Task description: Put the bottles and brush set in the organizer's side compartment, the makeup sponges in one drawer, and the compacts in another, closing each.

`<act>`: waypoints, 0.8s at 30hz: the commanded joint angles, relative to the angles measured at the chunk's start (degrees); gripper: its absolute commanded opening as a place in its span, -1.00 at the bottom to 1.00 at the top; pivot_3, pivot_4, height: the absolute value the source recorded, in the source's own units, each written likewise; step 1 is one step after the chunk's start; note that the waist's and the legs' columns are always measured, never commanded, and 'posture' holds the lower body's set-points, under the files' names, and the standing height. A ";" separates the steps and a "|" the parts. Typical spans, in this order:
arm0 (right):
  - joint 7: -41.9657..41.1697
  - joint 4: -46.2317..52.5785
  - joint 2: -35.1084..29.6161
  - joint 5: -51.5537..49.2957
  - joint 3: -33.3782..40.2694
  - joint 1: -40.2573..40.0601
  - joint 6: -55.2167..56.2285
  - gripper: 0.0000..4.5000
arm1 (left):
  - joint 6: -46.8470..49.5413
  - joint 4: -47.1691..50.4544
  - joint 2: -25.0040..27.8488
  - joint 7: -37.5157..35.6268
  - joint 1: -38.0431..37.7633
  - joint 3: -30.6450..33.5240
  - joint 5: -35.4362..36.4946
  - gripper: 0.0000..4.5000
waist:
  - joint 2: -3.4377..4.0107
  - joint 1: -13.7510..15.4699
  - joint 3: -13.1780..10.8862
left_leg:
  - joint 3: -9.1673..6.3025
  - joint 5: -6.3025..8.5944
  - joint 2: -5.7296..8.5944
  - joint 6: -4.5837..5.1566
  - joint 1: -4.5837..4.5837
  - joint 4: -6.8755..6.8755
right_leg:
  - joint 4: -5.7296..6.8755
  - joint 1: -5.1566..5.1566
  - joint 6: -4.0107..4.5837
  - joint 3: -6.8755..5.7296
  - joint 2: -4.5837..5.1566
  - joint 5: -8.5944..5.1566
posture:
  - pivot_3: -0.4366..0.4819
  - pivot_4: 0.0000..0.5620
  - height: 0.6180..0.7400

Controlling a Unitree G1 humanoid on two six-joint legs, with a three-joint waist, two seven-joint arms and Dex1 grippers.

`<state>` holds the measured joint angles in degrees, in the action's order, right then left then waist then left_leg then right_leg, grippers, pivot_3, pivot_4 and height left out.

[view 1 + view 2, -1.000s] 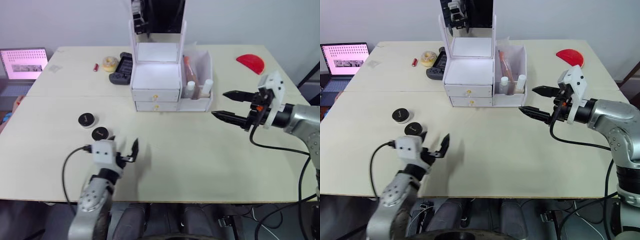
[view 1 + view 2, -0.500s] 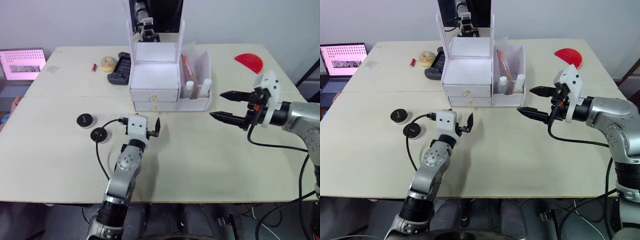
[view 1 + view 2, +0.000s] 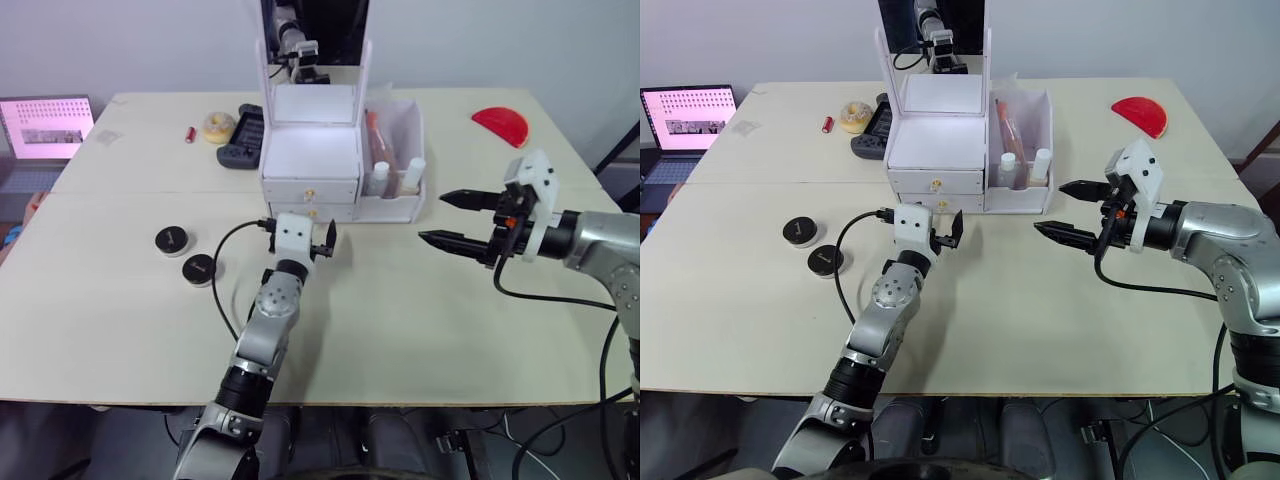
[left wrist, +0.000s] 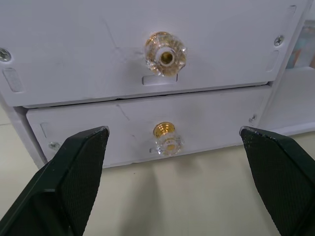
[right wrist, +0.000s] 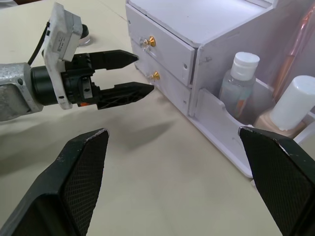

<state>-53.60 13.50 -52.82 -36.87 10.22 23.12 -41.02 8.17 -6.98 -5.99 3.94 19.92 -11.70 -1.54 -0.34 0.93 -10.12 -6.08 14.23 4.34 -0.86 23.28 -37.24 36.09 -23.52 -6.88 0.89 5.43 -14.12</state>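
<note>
I saw that the left tool had swung from the near-left part of the table up to the front of the organizer, where a second before it had hung beside the compacts. Its fingers stood spread apart with nothing between them, just short of the lower drawer, whose knob sat centred between them in the left wrist view. Both drawers were shut; the upper drawer lay directly above. The two compacts rested on the table, now well to the left of that tool. The right tool had barely shifted: it hovered to the right of the organizer, released and empty. Two bottles stood in the side compartment.
</note>
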 commanded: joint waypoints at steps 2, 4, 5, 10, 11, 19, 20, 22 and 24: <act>0.02 1.84 -0.57 -0.79 2.68 0.02 0.15 1.00 | -2.04 -0.47 -3.07 0.53 1.24 0.00 0.12 0.99 | 0.00 0.07 0.00 | 0.00 0.00 0.00 0.00 0.00 0.00 | 0.00 0.00 0.00 0.00 0.00 0.00 | -0.05 -0.47 1.00; -0.02 1.93 -0.58 -0.78 2.81 -0.21 0.14 1.00 | -2.51 -1.08 -3.20 0.45 1.59 0.04 -0.01 0.99 | 0.00 0.04 0.00 | 0.00 0.00 0.01 0.00 0.00 -0.01 | 0.00 0.00 -0.01 0.00 0.01 0.00 | -0.05 -0.47 1.00; -0.04 1.98 -0.58 -0.79 2.85 -0.28 0.12 1.00 | -2.69 -1.32 -3.27 0.49 1.70 0.05 -0.13 0.99 | 0.00 0.04 0.00 | 0.00 0.00 0.01 0.00 0.00 -0.01 | 0.00 0.00 -0.01 0.00 0.01 0.01 | -0.05 -0.47 1.00; -0.14 2.18 -0.62 -1.01 3.09 -0.37 0.06 1.00 | -2.42 -1.21 -3.30 1.15 1.43 0.00 -0.99 0.61 | 0.00 -0.01 0.00 | 0.00 0.00 0.01 0.00 0.00 0.00 | 0.00 0.00 -0.01 0.00 0.00 0.01 | -0.05 -0.47 1.00; -0.14 2.22 -0.64 -1.06 3.13 -0.37 0.04 1.00 | -2.31 -1.10 -3.27 1.23 1.29 0.03 -1.04 0.43 | 0.00 -0.01 0.00 | 0.00 0.00 0.01 0.00 0.00 0.00 | 0.00 0.00 -0.02 0.00 0.00 0.01 | -0.05 -0.47 1.00; -0.25 2.32 -0.66 -1.25 3.30 -0.37 0.03 1.00 | -1.36 -1.72 -2.47 2.47 1.09 0.00 -2.85 -0.99 | 0.00 -0.01 0.00 | 0.00 0.00 0.01 0.00 0.00 0.00 | 0.00 0.00 -0.02 0.00 0.00 0.01 | -0.05 -0.47 1.00; -0.24 2.33 -0.66 -1.26 3.30 -0.36 0.00 1.00 | -1.32 -1.72 -2.44 2.49 1.13 0.01 -2.97 -0.99 | 0.00 -0.01 0.00 | 0.00 0.00 0.01 0.00 0.00 0.00 | 0.00 0.00 -0.02 0.00 0.00 0.01 | -0.05 -0.47 1.00; -0.21 2.34 -0.64 -1.22 3.30 -0.37 -0.01 1.00 | -1.45 -1.47 -2.30 2.55 0.93 -0.27 -3.49 -0.99 | 0.00 -0.01 0.00 | 0.00 0.00 0.01 0.00 0.00 0.00 | 0.00 0.00 -0.02 0.00 0.00 0.01 | -0.05 -0.47 1.00; -0.17 2.37 -0.61 -1.17 3.28 -0.43 0.03 1.00 | -1.70 -1.07 -2.19 2.58 0.63 -0.50 -4.04 -0.99 | 0.00 -0.01 0.00 | 0.00 0.00 0.01 0.00 0.00 0.00 | 0.00 0.00 -0.02 0.00 0.00 0.01 | -0.05 -0.47 1.00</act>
<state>-53.75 14.32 -52.82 -37.27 11.35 22.29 -41.02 7.27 -9.42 -7.36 6.29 21.66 -11.33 -4.60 -0.34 0.92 -10.12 -6.08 14.23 4.35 -0.86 23.28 -37.25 36.09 -23.52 -6.90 0.90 5.43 -14.11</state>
